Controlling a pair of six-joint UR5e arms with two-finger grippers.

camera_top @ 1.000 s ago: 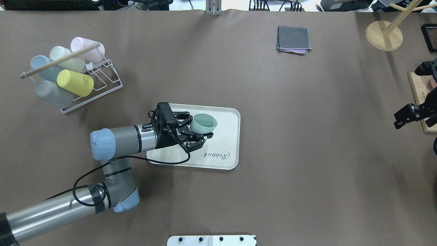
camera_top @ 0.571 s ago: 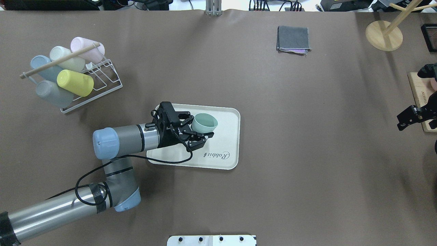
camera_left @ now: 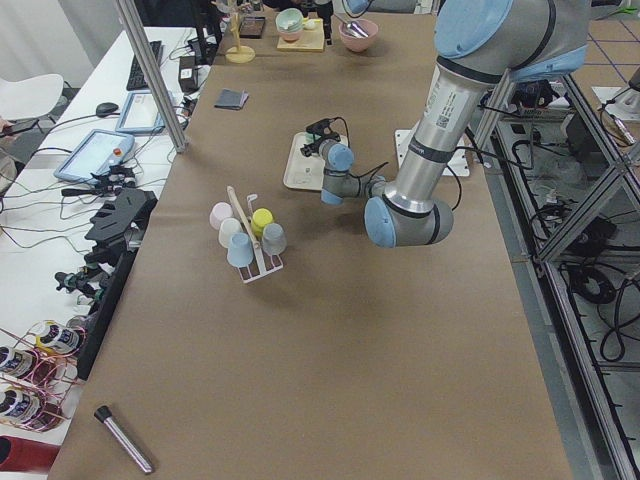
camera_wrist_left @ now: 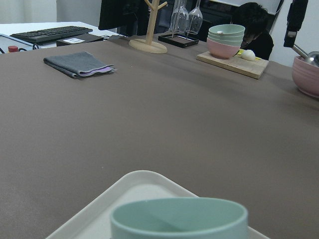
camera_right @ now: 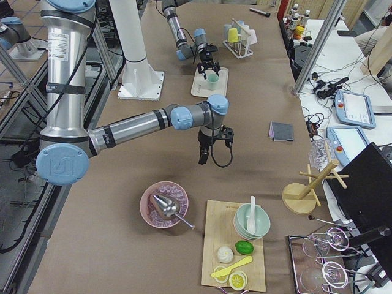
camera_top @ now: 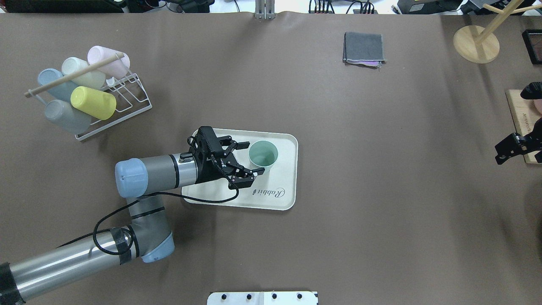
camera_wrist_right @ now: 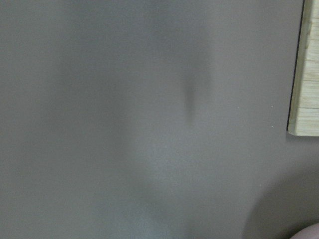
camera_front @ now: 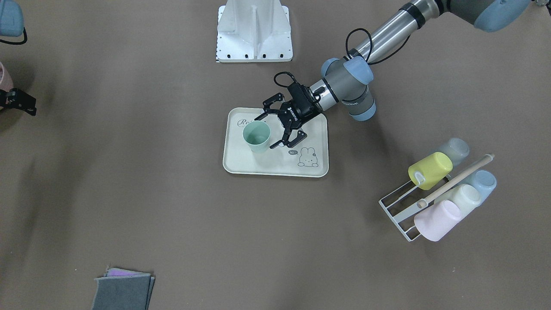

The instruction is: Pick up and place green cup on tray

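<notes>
The green cup (camera_top: 263, 154) stands upright on the cream tray (camera_top: 279, 186), in its far half. My left gripper (camera_top: 253, 157) is open over the tray. Its fingertips reach to either side of the cup's near wall and do not grip it. In the front view the cup (camera_front: 256, 136) sits on the tray (camera_front: 241, 163) just ahead of the spread gripper (camera_front: 267, 132). The left wrist view shows the cup's rim (camera_wrist_left: 179, 219) close below and the tray's edge (camera_wrist_left: 134, 181). My right gripper (camera_top: 508, 146) hangs at the table's right edge; it is open.
A white wire rack (camera_top: 127, 99) with several cups lies at the far left. A folded grey cloth (camera_top: 364, 47) and a wooden stand (camera_top: 476, 42) are at the back right. A wooden board (camera_top: 521, 123) lies by the right gripper.
The left gripper has opened and let go of the green cup. The cup was tilted in the fingers and now stands upright on the tray. The right gripper drifted slightly right.
</notes>
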